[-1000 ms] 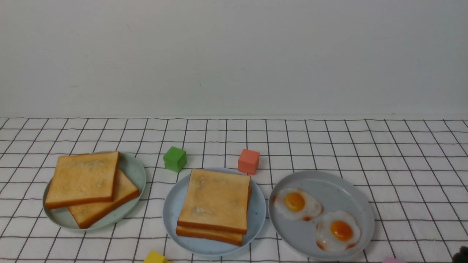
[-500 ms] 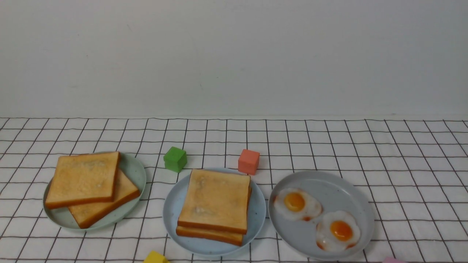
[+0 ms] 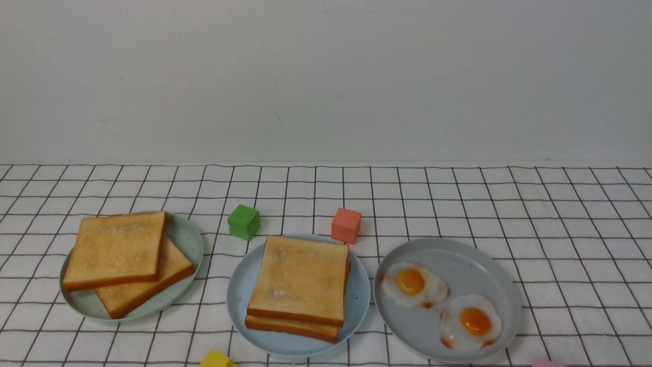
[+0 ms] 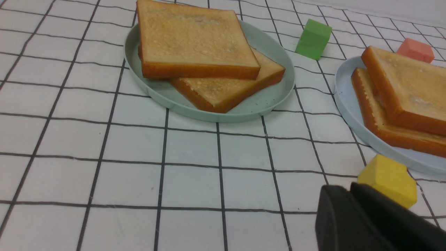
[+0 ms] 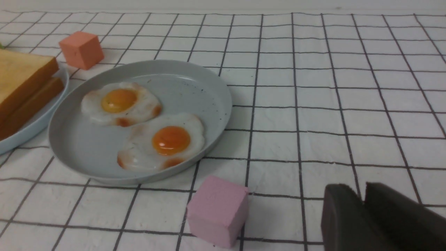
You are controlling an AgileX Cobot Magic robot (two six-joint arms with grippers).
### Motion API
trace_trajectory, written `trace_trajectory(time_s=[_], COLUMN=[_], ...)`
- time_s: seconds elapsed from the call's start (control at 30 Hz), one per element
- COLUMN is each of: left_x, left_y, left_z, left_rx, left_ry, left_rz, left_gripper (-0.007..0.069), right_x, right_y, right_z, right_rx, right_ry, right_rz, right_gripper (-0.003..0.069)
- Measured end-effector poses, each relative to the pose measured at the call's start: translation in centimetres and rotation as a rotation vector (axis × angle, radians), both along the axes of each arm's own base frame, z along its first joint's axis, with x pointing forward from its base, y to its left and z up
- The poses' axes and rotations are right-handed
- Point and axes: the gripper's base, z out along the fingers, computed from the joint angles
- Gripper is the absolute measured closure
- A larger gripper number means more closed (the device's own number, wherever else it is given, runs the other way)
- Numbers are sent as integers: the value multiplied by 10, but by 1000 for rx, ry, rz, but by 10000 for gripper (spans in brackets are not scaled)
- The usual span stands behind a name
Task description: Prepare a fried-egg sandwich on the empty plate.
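Note:
Two golden toast slices point(image 3: 300, 278) lie stacked on the speckled light blue plate point(image 3: 239, 300) at the centre front; I cannot tell what lies between them. The left wrist view shows this stack point(image 4: 404, 90) on its plate point(image 4: 343, 101). Two fried eggs point(image 3: 413, 285) point(image 3: 471, 321) lie on the grey plate point(image 3: 458, 250) to its right. Neither gripper appears in the front view. My left gripper point(image 4: 345, 188) hovers near a yellow cube point(image 4: 388, 179), fingers pressed together and empty. My right gripper point(image 5: 360, 188) is beside a pink cube point(image 5: 217, 209), with a narrow slit between its fingers and nothing in it.
At the left, a pale green plate point(image 3: 186, 239) holds two more toast slices point(image 3: 114, 250). A green cube point(image 3: 244, 221) and an orange-red cube point(image 3: 346, 225) stand behind the blue plate. The yellow cube point(image 3: 216, 359) and pink cube point(image 3: 547, 363) sit at the front edge.
A dark bit of the right arm at the bottom right corner of the front view has slipped out of frame. Plates, toast, eggs and cubes have not moved.

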Motion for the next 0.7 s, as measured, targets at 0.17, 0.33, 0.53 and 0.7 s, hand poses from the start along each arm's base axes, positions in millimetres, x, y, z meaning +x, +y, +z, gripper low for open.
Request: trace_trajectory(time_s=[0.17,0.33,0.53,0.7], left_x=[0,0,0,0], left_y=[0,0,0,0], left_z=[0,0,0,0], left_rx=[-1,-6,-1,-1], left_ry=[0,1,0,0], left_rz=[0,0,0,0], left_gripper=[561,554,550,545], right_x=[0,0,0,0], right_y=[-3,-5,-5,-5], right_z=[0,0,0,0], right_rx=[-3,-14,-12,-11], right_ry=[-1,-1,-1,-1], right_rz=[-60,-89,-91,-92], right_gripper=[531,524,522,519])
